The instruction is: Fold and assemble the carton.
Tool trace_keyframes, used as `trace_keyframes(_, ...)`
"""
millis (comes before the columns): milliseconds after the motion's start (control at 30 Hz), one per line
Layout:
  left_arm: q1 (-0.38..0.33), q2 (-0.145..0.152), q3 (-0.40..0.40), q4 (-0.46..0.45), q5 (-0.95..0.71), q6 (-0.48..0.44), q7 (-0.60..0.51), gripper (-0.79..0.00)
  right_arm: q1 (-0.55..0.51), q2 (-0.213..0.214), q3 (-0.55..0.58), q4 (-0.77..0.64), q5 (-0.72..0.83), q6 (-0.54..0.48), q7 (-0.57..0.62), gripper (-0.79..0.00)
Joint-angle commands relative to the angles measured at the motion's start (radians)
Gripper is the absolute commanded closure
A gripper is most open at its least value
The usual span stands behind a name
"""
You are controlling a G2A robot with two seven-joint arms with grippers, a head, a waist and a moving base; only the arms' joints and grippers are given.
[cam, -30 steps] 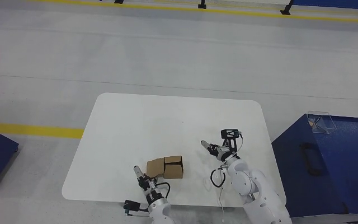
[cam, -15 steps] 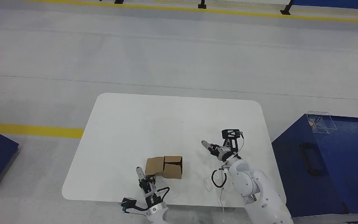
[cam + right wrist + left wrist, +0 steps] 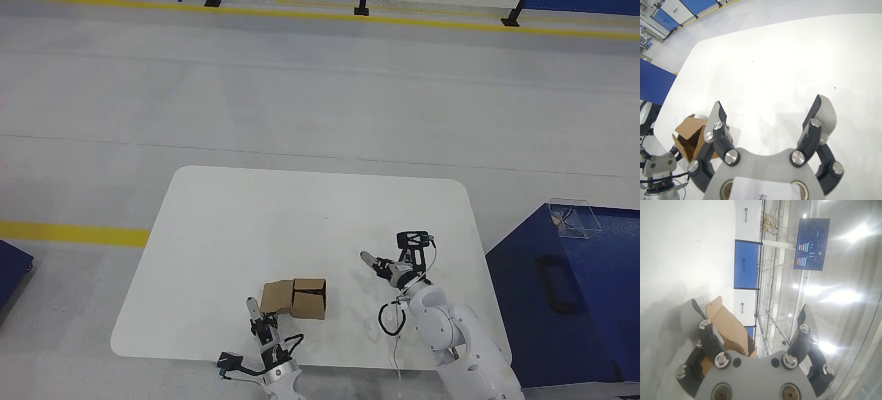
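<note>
The brown carton lay on the white table, part-folded with one end open and its flaps loose, and the table's robot-side edge ran close by the carton. The left gripper sat just beside the carton at that edge, its fingers spread apart around one flap, though I could not tell if they touched it. The right gripper hung well apart from the carton on its other side, jaws wide and holding nothing.

Print on blue wall panel, white panel; figures on hanging screen (mostly charts).
</note>
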Motion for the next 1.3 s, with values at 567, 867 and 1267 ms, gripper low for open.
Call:
trace_keyframes(567, 0.01, 0.033, -0.097, -0.034, 0.353, 0.025, -0.03, -0.785, 0.0, 0.0, 0.0, 0.0, 0.0, 0.0, 0.0, -0.785)
trace_keyframes(867, 0.038, 0.029, -0.126, -0.07, 0.462, -0.094, -0.053, -0.785, 0.0, 0.0, 0.0, 0.0, 0.0, 0.0, 0.0, -0.785)
trace_keyframes(1267, 0.099, 0.012, -0.099, -0.088, 0.625, -0.109, -0.068, -0.785, 0.0, 0.0, 0.0, 0.0, 0.0, 0.0, 0.0, -0.785)
